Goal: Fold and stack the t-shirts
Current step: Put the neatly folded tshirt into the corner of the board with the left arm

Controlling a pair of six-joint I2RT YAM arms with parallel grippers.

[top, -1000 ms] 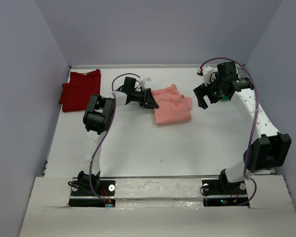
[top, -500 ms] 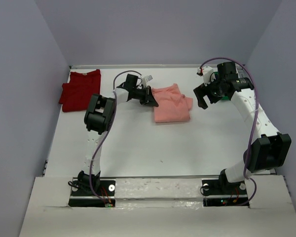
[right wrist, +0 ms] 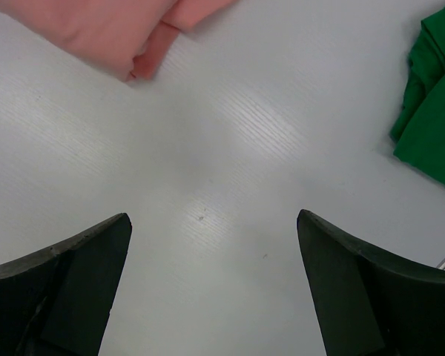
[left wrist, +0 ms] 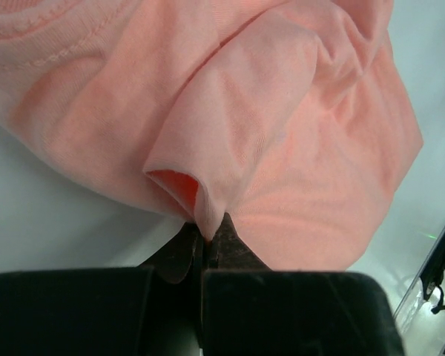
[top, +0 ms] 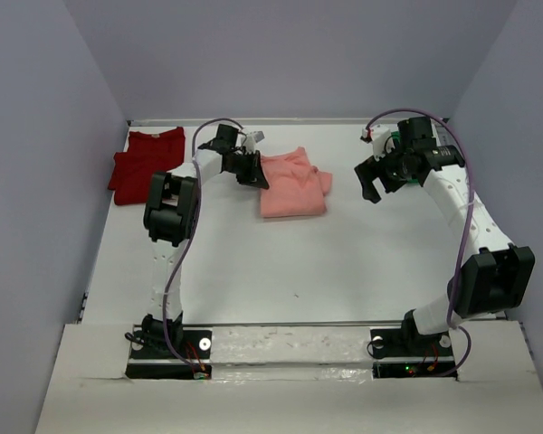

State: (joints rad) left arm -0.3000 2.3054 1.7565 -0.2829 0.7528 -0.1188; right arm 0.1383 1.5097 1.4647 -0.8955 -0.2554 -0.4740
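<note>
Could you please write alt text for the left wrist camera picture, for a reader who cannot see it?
The left pincer is shut on a fold at the near edge of the pink shirt. The shirt fills most of the picture in soft creases. It lies on a white table, which shows at the left and right.

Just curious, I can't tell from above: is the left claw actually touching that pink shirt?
Touching. The left wrist view shows the left gripper shut on a fold of the salmon-pink t-shirt.
</note>
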